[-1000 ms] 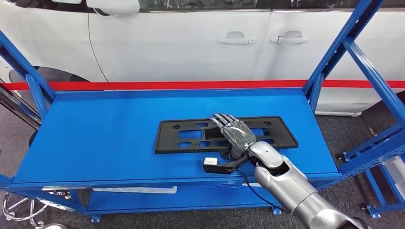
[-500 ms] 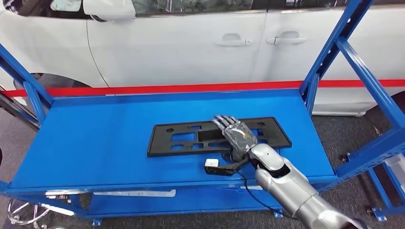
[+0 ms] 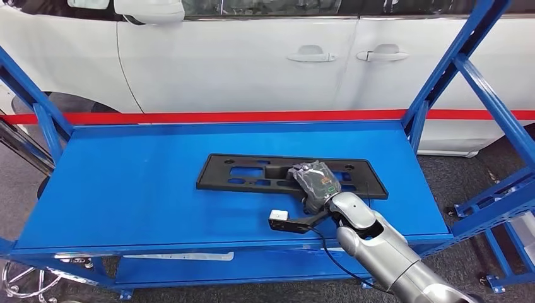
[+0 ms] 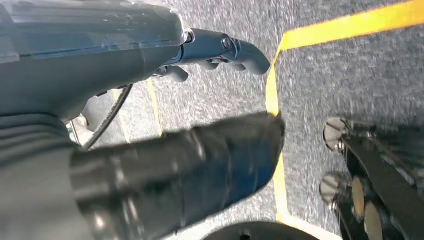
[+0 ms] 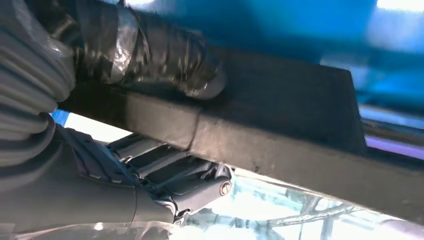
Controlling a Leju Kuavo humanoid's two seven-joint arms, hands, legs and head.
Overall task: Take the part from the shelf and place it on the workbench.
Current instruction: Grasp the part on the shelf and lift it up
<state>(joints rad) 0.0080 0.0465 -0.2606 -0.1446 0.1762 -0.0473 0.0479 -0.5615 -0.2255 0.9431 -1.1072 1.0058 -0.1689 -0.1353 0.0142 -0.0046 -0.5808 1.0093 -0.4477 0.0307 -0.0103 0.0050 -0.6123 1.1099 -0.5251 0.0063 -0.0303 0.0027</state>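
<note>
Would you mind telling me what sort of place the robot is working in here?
Probably a car assembly or workshop floor: a white car stands right behind a blue metal shelf, a black plastic car part lies on it, and yellow lines mark the floor.

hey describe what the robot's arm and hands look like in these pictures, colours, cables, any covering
The right arm is smooth silver metal with rounded joint shells and a dark gap at the wrist. A thin black cable runs along it, by a black bracket with a small white block. The right hand is grey and dark under glossy clear wrap. The left hand has a grey ribbed cover, a black-wrapped thumb and lighter grey fingers.
</note>
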